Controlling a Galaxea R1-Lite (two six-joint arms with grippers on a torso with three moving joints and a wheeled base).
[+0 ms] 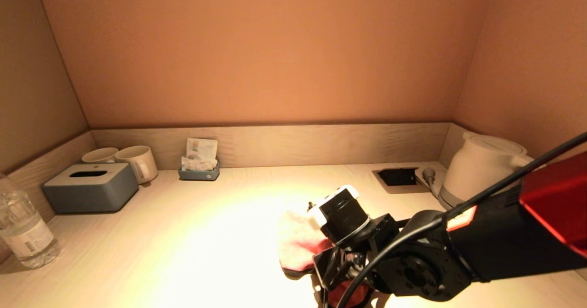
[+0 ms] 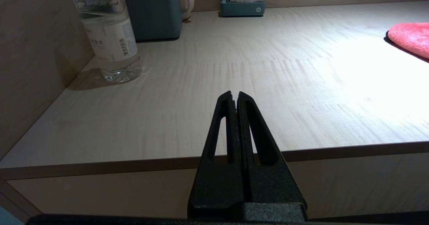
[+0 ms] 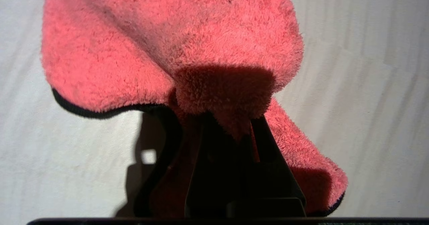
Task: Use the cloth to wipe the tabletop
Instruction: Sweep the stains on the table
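Observation:
A pink fluffy cloth (image 1: 296,246) with a dark hem lies on the light wood tabletop (image 1: 192,244), right of centre near the front. My right gripper (image 3: 231,124) points down at the table and is shut on a fold of the cloth (image 3: 174,47), the rest of which drapes in folds around the fingers. In the head view the right wrist covers the gripper. My left gripper (image 2: 234,96) is shut and empty, hovering at the table's front left edge, out of the head view. The cloth's edge shows far off in the left wrist view (image 2: 410,37).
A water bottle (image 1: 23,228) stands at the front left. A grey tissue box (image 1: 89,186), two white cups (image 1: 137,161) and a small sachet holder (image 1: 199,166) line the back left. A white kettle (image 1: 477,173) and a recessed socket (image 1: 399,177) are at the back right.

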